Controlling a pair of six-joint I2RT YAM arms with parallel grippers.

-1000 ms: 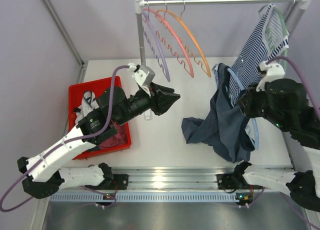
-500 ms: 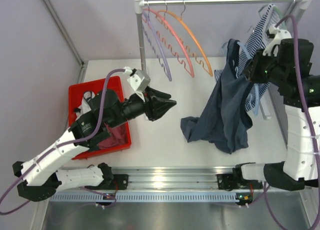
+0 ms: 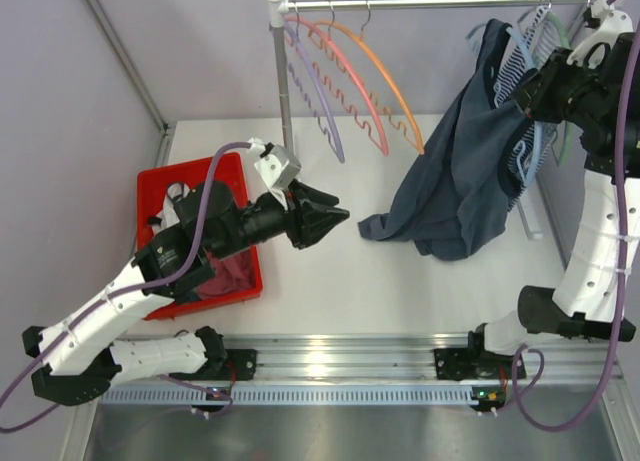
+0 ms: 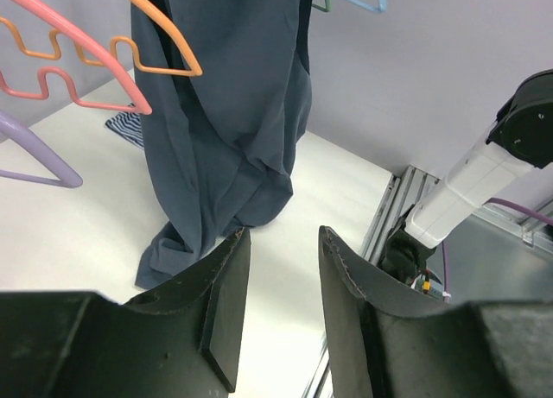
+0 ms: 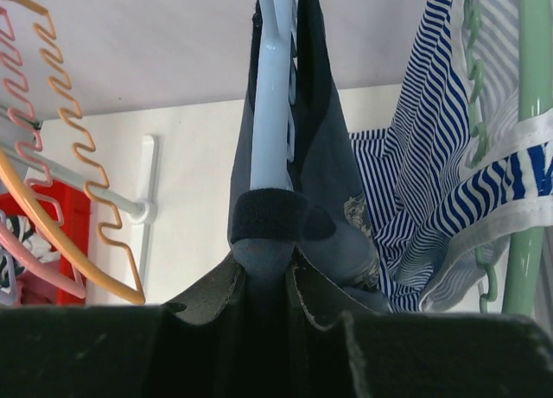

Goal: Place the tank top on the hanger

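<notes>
The dark slate-blue tank top (image 3: 465, 151) hangs from my right gripper (image 3: 528, 86), high up near the rail's right end; its hem still rests on the table. In the right wrist view my right gripper (image 5: 270, 255) is shut on the top's navy-trimmed fabric (image 5: 324, 156), with the light-blue hanger (image 5: 272, 96) rising straight out of the pinched cloth. My left gripper (image 3: 338, 216) is open and empty over the table's middle, left of the top. In the left wrist view the top (image 4: 233, 113) hangs beyond the left gripper (image 4: 285, 243).
Purple (image 3: 320, 106), pink (image 3: 350, 91) and orange (image 3: 385, 71) hangers hang on the rail (image 3: 440, 1) by its post (image 3: 283, 81). A blue-and-white striped top (image 5: 432, 199) on a green hanger (image 5: 536, 113) hangs just right of the tank top. A red bin (image 3: 160, 196) of clothes stands at the left.
My right arm has raised the tank top and hanger up and back toward the rail, pulling most of the cloth off the table. My left gripper has edged slightly nearer.
</notes>
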